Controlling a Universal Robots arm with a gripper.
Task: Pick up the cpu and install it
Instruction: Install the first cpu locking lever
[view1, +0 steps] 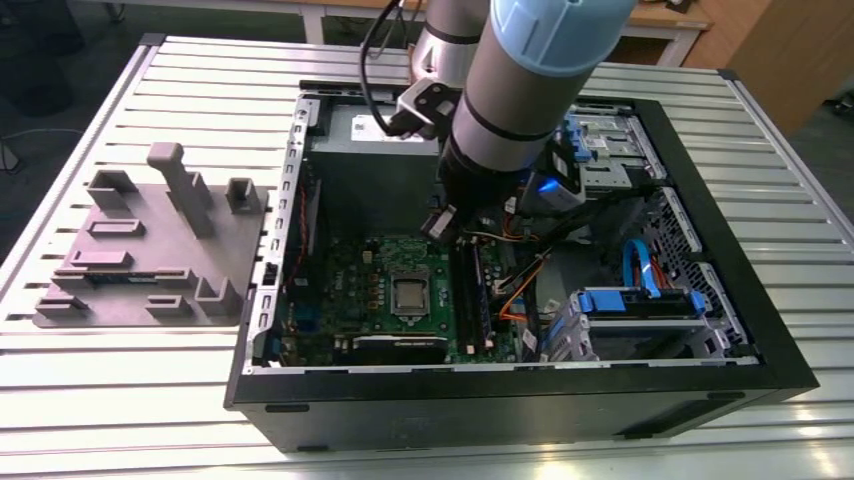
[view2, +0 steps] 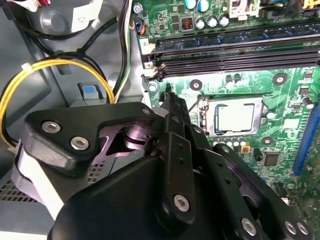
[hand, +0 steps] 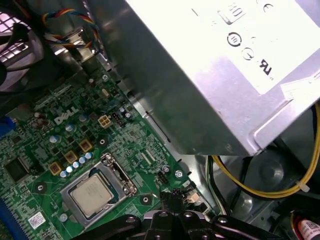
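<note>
Open computer case on slatted table; grey fixture tray beside.

tool: in the second wrist view its black body fills the lower half of the frame and runs off the bottom edge; whether its tips are apart or together cannot be told.
arm: cut off by the top edge of the exterior view, and it hides the upper middle of the computer case.
motherboard: partly hidden by the arm in the exterior view; cut by the frame edges in both wrist views.
grey metal box: runs off the top and right edges of the first wrist view.
table: cut off at the exterior view's left, right and bottom edges.
</note>
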